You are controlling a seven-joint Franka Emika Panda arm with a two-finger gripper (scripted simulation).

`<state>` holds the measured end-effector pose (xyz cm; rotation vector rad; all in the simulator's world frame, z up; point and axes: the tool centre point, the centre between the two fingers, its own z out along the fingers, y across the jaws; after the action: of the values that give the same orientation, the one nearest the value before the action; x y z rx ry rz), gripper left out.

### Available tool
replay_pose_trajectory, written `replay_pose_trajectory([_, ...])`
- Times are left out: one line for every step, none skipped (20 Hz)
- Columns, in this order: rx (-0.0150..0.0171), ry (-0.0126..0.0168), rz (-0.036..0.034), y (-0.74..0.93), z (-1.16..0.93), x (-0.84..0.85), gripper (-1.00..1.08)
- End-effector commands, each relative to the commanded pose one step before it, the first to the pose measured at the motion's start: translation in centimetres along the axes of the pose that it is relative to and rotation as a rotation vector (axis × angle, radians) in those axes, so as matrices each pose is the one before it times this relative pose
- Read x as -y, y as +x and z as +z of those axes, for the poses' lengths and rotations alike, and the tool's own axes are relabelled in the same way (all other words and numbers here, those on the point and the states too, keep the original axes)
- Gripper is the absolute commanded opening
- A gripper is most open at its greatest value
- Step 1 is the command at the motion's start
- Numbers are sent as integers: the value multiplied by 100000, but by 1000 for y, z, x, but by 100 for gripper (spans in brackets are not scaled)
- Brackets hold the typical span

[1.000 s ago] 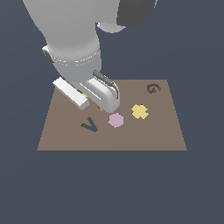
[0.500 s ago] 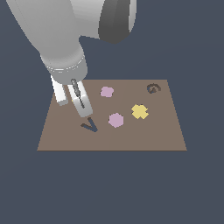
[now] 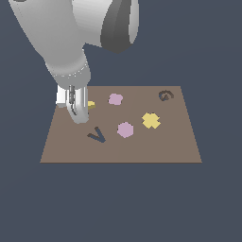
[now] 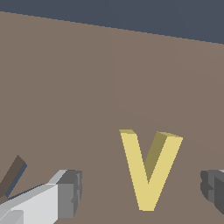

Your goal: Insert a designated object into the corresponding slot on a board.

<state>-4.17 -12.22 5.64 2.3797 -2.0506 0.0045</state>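
1. The board (image 3: 156, 146) lies flat, with every piece on top of it.
2. The V block (image 3: 90, 104) sits on the board's back left part, between the open fingers (image 4: 65, 199), touching neither.
3. The V slot (image 3: 97, 135) lies nearer the camera, just beside the gripper (image 3: 78, 113).
4. The cross piece (image 3: 151, 120) lies toward the exterior view's right; the G recess (image 3: 165, 95) lies behind it.

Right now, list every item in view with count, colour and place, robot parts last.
Board: one, brown, flat under everything.
V-shaped block: one, yellow, on the board between the end effector's fingers, mostly hidden in the exterior view.
V-shaped slot: one, dark grey, near the board's front.
G-shaped recess: one, dark, far corner on the exterior view's right.
Pink pieces: two, one at the back, one central.
Cross-shaped piece: one, yellow.
End effector: one, grey, open around the block.
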Motion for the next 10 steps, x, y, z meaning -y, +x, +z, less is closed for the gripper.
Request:
replay_pose_trajectory([69, -83, 4055, 101, 330, -420, 100])
replay_pose_trajectory([25, -37, 1106, 30, 97, -122, 100])
replay_pose_trajectory([23, -30, 907, 22, 80, -100, 100])
replay_pose_trajectory([21, -23, 710, 15, 63, -78, 100])
replay_pose_trajectory([19, -16, 514, 8, 47, -57, 100])
replay_pose_trajectory([18, -9, 316, 1, 30, -35, 100])
replay_pose_trajectory([16, -2, 118, -6, 13, -13, 100])
replay_pose_trajectory([15, 6, -83, -16, -3, 9, 100])
replay_pose_trajectory([11, 10, -212, -17, -15, 23, 100])
replay_pose_trajectory([3, 4, -98, -9, -7, 11, 100])
